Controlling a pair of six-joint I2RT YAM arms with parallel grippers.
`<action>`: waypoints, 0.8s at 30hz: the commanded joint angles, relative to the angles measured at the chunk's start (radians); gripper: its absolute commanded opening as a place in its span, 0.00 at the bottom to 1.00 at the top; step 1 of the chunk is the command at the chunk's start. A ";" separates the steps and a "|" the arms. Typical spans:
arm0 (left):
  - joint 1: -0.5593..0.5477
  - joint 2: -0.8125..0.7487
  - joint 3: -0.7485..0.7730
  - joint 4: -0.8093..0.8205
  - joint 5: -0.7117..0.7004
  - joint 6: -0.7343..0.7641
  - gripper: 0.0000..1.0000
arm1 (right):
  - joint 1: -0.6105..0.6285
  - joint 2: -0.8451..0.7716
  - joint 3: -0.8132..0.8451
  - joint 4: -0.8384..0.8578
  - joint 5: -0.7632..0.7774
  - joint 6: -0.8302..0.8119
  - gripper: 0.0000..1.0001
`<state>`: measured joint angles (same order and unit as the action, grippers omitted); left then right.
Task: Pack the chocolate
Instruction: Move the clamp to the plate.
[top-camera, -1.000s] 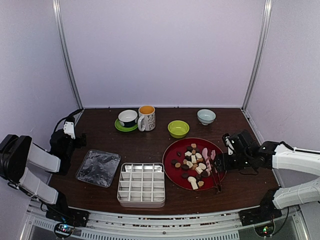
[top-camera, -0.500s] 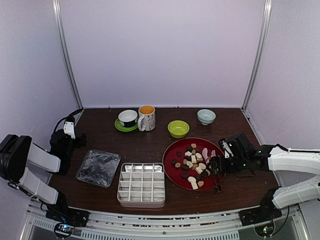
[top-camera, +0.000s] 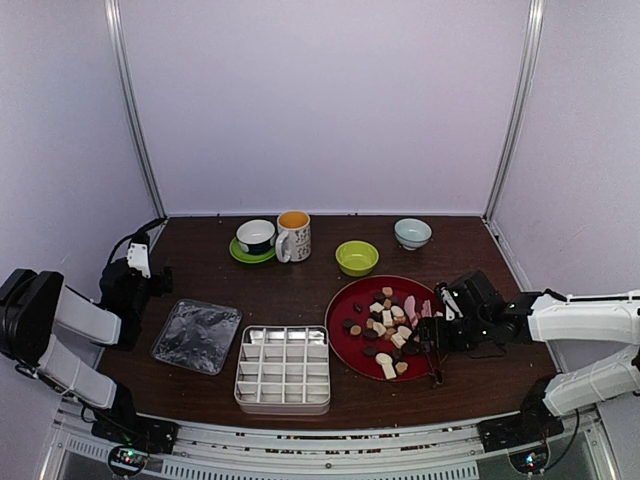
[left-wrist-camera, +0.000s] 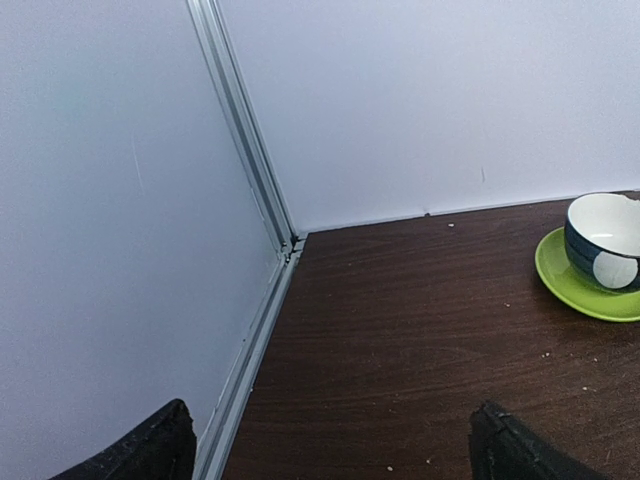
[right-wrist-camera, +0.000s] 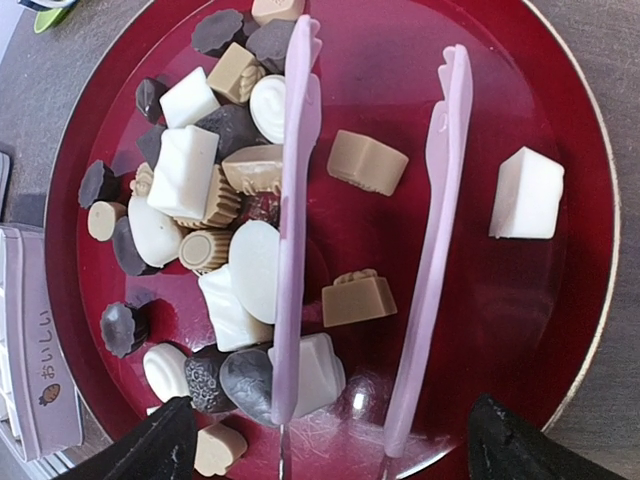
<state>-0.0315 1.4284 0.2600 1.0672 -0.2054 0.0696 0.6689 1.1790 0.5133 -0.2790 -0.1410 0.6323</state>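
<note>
Far left: left gripper (left-wrist-camera: 330, 455) parked by the side wall, jaws spread wide, nothing between them. No movement there over the last second.

Next along: a crinkled clear lid (top-camera: 196, 336) lies flat on the table. Just right of it is the compartment tray (top-camera: 284, 368); I see no piece in any cell. Packing not yet begun, by the look of it.

Back row, untouched: cup on green saucer (top-camera: 256, 238), mug (top-camera: 294, 236), green bowl (top-camera: 357, 258), pale bowl (top-camera: 412, 233).

Right of the tray: red plate (right-wrist-camera: 560, 300) with the chocolate (right-wrist-camera: 215, 200) heaped on its left half, dark, tan and white pieces mixed. One white block sits alone toward the right rim. Pink tongs (right-wrist-camera: 290, 220) lie on the plate, arms apart and clamped on nothing. One arm rests across the heap, the other over barer plate, with two tan pieces between them.

Far right, the change: right gripper (right-wrist-camera: 330, 455) has shifted slightly sideways and lowered a little over the tongs' handle end, its jaws widening a little on the way. Fingers now straddle both arms without touching them.

My read: it is lining up to take the tongs. No chocolate has shifted yet.
</note>
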 joint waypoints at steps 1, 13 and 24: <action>0.009 -0.002 0.016 0.024 -0.006 -0.001 0.98 | -0.001 0.029 -0.005 0.033 -0.012 0.013 0.92; 0.009 -0.002 0.016 0.025 -0.005 -0.001 0.98 | -0.003 0.052 -0.018 0.058 -0.014 0.029 0.89; 0.009 -0.001 0.016 0.025 -0.006 -0.001 0.98 | -0.002 0.047 -0.024 0.056 -0.013 0.027 0.88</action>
<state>-0.0315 1.4284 0.2600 1.0676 -0.2054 0.0696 0.6689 1.2293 0.5037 -0.2344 -0.1558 0.6575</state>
